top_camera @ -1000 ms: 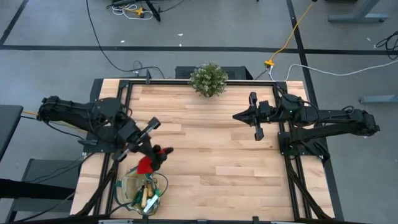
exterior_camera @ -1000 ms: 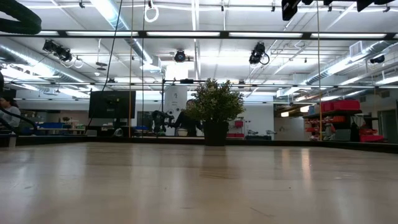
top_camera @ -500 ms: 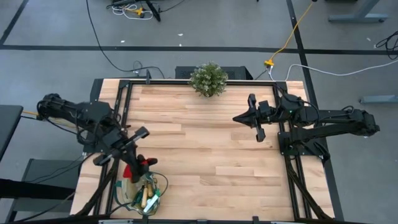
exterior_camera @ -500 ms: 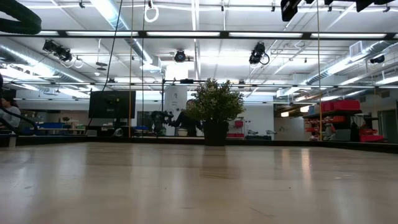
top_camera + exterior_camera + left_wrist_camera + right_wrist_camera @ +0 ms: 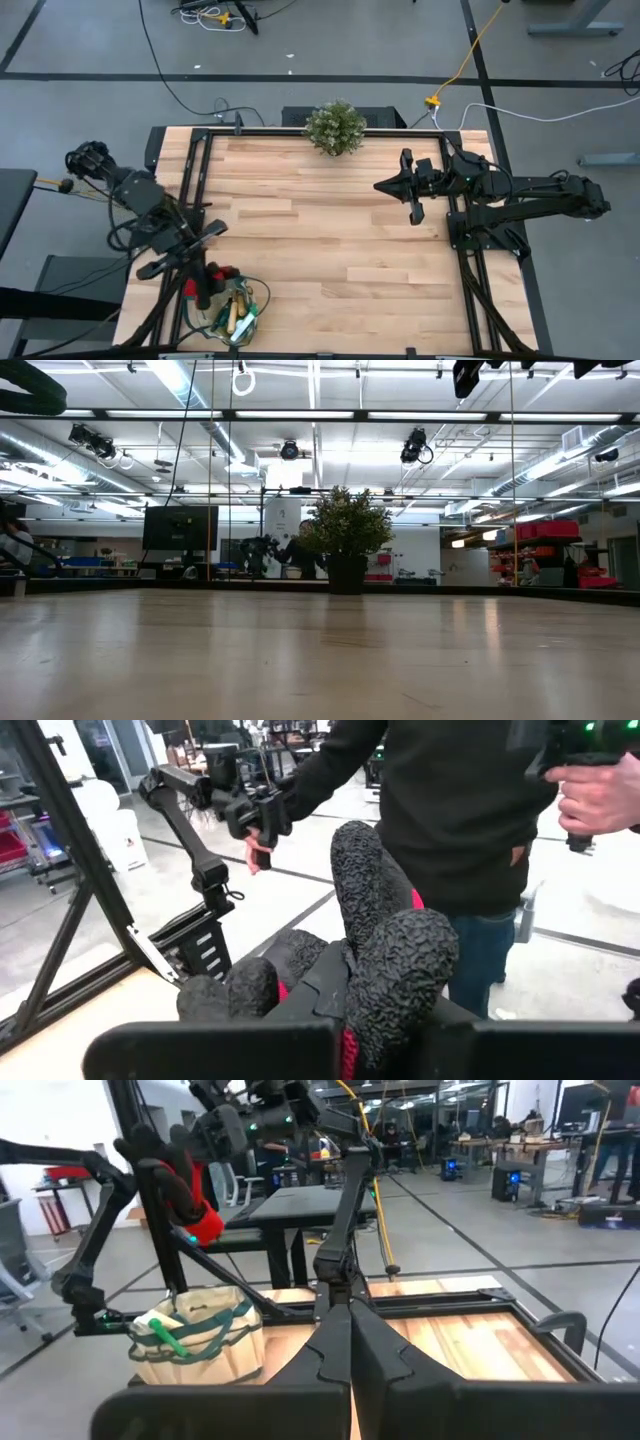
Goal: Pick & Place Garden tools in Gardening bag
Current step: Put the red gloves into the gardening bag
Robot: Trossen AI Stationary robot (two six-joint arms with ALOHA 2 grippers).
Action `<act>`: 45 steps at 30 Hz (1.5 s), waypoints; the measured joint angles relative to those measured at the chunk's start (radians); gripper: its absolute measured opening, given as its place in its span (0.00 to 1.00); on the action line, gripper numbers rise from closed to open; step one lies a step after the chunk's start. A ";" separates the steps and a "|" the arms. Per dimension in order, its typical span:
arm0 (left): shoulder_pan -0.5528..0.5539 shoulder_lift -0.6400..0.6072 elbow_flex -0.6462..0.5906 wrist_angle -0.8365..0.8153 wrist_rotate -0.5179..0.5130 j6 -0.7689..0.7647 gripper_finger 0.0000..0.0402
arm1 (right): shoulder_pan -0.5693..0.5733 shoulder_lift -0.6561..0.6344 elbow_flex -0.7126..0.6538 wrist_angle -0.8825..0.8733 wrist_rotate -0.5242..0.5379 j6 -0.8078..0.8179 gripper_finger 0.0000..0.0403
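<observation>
Black-and-red, the glove (image 5: 375, 950) has a pebbled, rubbery coating on its fingers, which stand up stiffly from the left pincer (image 5: 340, 1030); the pincer is clamped on its cuff. From above, that left pincer (image 5: 203, 285) hangs at the surface's near left corner, the glove (image 5: 222, 273) held over the rim of the gardening bag (image 5: 232, 308). The bag is a small round tote of tan fabric with green trim and handles, and wooden tool handles (image 5: 236, 312) poke out of its top. The right wrist view shows the same bag (image 5: 195, 1335) with side pockets and a green piece lying across its mouth, and the glove (image 5: 185, 1190) raised above it on the far arm.

Pale wooden planks in butcher-block strips make up the surface (image 5: 340, 240), framed by black metal rails. A bushy green potted plant (image 5: 335, 127) in a dark pot stands at the middle of the far edge. The right pincer (image 5: 410, 186) waits over the far right part of the planks, its two dark fingers pressed together with nothing between them.

Around it lies a grey concrete floor with cables and a yellow cord (image 5: 470, 60). The room is a large workshop with ceiling strip lights, ducts, desks and monitors. A person in a black top (image 5: 450, 810) stands close behind the left arm, hand (image 5: 600, 795) gripping a dark controller. No writing can be read.
</observation>
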 joint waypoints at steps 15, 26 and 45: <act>-0.279 -0.069 0.000 -0.031 -0.305 -0.045 0.03 | 0.000 0.001 0.000 0.007 0.018 -0.002 0.00; -0.359 -0.116 0.000 -0.086 -0.407 -0.041 0.03 | 0.000 0.001 0.000 0.007 0.018 0.016 0.00; -0.359 -0.165 -0.009 -0.213 -0.420 -0.053 0.03 | 0.000 0.001 0.000 0.001 0.018 0.041 0.00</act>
